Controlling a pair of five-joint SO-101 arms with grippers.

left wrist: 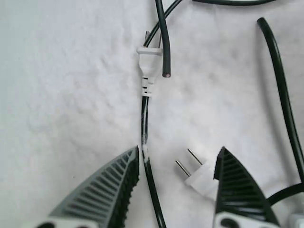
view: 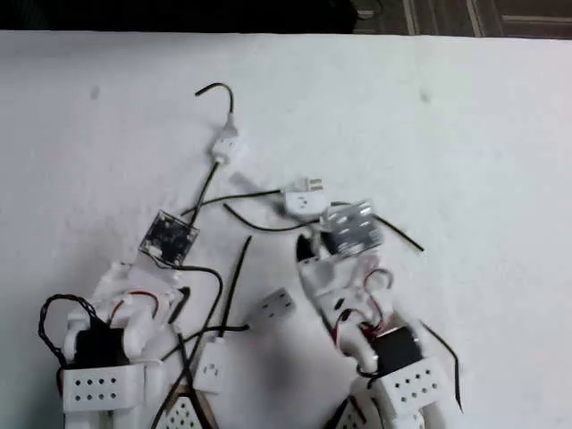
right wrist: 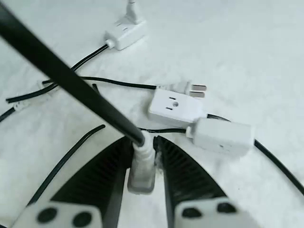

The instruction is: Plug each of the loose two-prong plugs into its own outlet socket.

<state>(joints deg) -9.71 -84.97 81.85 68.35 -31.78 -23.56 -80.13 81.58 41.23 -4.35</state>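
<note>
White table (view: 465, 134), with a dark floor strip (view: 179, 13) along the top edge of the high view. Black leads sprawl across the centre.

Status of left gripper (left wrist: 178, 153): jaws apart, holding nothing. A loose two-prong plug (left wrist: 195, 175) lies between the fingers, touching one of them, prongs bare. A black cable (left wrist: 145, 123) also runs through the gap to a white plug (left wrist: 148, 66) farther out. A cut cable end (left wrist: 165, 73) sits just beside that plug.

Status of right gripper (right wrist: 142, 142): clamped on a pale plug body (right wrist: 141, 166), whose cord (right wrist: 61, 71) runs back past the camera. Just ahead is a socket block (right wrist: 173, 107). A second plug (right wrist: 183, 88) lies against its far side, prongs exposed, not inserted. A second block (right wrist: 221, 135) on its own lead sits just beside the first.

High view, upper centre: a mated pair (view: 225, 143) that looks plugged together, with its lead hooking upward. Lower centre, between the arms: a grey socket (view: 273, 306) lying loose. Bottom edge, near the lower-left arm: a white socket (view: 213, 366), with no plug visible in it.
</note>
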